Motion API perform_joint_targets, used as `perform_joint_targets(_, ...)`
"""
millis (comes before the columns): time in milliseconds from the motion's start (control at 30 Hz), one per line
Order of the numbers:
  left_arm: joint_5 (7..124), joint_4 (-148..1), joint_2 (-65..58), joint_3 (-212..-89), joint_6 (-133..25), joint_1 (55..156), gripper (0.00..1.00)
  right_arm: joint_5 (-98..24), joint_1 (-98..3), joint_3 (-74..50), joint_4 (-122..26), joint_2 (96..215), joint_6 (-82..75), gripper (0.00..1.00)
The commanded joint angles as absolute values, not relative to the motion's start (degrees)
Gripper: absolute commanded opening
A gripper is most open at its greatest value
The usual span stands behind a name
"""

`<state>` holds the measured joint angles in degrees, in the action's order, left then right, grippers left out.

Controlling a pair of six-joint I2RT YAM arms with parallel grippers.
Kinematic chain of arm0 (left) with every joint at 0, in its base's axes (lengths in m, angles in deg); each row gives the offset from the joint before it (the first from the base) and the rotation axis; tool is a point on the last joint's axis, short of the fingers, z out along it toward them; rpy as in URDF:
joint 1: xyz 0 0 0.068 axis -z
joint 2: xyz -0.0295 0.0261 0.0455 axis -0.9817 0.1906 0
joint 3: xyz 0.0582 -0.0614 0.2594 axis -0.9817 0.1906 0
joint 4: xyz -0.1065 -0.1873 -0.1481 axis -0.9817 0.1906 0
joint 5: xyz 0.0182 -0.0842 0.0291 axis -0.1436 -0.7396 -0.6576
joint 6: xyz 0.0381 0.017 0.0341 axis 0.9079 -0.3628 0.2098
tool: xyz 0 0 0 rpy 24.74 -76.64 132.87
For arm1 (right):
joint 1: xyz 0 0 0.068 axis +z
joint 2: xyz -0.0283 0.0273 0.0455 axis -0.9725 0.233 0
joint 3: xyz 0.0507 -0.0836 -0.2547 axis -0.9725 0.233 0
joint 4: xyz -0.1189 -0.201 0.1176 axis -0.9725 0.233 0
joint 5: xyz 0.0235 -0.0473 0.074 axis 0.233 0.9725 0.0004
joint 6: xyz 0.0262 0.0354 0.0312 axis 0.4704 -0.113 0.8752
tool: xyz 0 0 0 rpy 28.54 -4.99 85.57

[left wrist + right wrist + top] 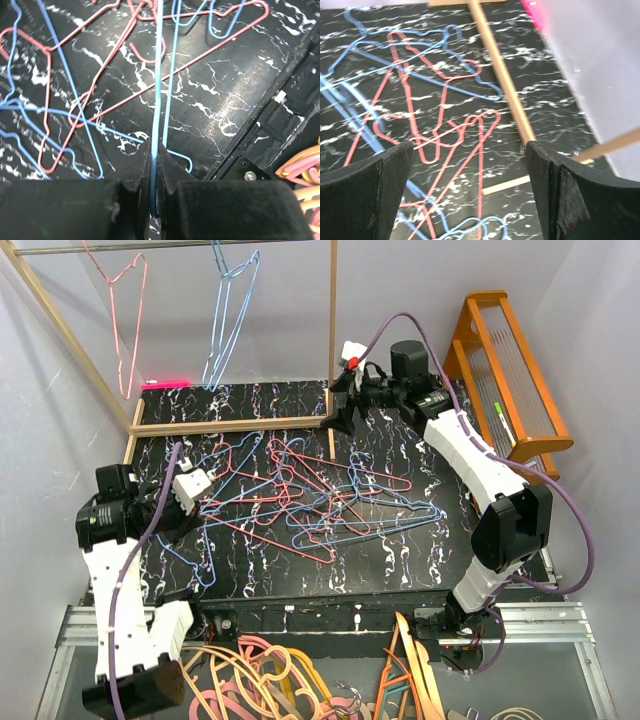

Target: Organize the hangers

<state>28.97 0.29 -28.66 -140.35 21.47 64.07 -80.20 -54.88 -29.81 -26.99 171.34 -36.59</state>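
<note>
L gripper was clamped on a blue hanger at the left of the tangled pile on the table. R gripper hung jaws apart by the rack. Best approach: lift slow & straight so the crossing pink wires slip off w/o dragging the pile.

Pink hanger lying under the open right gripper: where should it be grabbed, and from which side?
Take the pink hanger on its long straight side wire, just below the rounded corner. Come straight down with the right gripper straddling the wire. It lies flat on the table, so only a top approach fits, and that stretch looks uncrossed.
</note>
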Motion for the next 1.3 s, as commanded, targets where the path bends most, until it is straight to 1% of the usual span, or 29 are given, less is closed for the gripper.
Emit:
perform_joint_targets(0,37.7,-5.7,-31.7,-140.3,-0.3,63.5,0.00,-72.0,-57.2,-31.4,-41.3,169.4,-30.5,0.98)
perform_joint_targets(33,39.2,-6.4,-32.1,-140.7,-4.3,63.6,0.00,-71.0,-57.6,-32.0,-42.1,169.7,-29.9,0.98)
perform_joint_targets(167,44.7,-8.4,-36.4,-142.1,-11.3,63.5,0.00,-68.2,-58.2,-35.1,-43.5,171.1,-27.8,0.98)
perform_joint_targets(333,50.1,-6.8,-40.7,-144.6,-15.8,63.5,0.00,-69.2,-58.2,-38.0,-43.6,172.0,-24.5,0.98)
perform_joint_targets(500,50.6,-5.5,-39.8,-152.4,-23.1,63.9,0.00,-70.7,-58.2,-37.1,-43.8,170.8,-22.6,0.98)
perform_joint_targets(633,57.2,-6.3,-39.1,-158.2,-28.4,64.1,0.00,-70.5,-58.2,-35.2,-43.8,169.3,-22.4,0.98)
perform_joint_targets(800,63.2,-9.1,-39.5,-159.7,-30.7,64.0,0.00,-70.1,-58.2,-32.8,-44.8,168.1,-22.2,0.98)
perform_joint_targets(1033,61.5,-15.9,-34.7,-164.5,-32.6,63.6,0.00,-69.9,-58.2,-31.6,-45.4,167.2,-22.8,0.98)
perform_joint_targets(1167,60.3,-19.1,-29.5,-171.1,-32.6,63.3,0.00,-68.9,-58.2,-30.5,-45.4,166.5,-23.8,0.98)
perform_joint_targets(1267,60.4,-19.9,-25.7,-178.3,-32.5,63.0,0.00,-68.7,-58.2,-29.7,-45.4,166.1,-24.3,0.99)
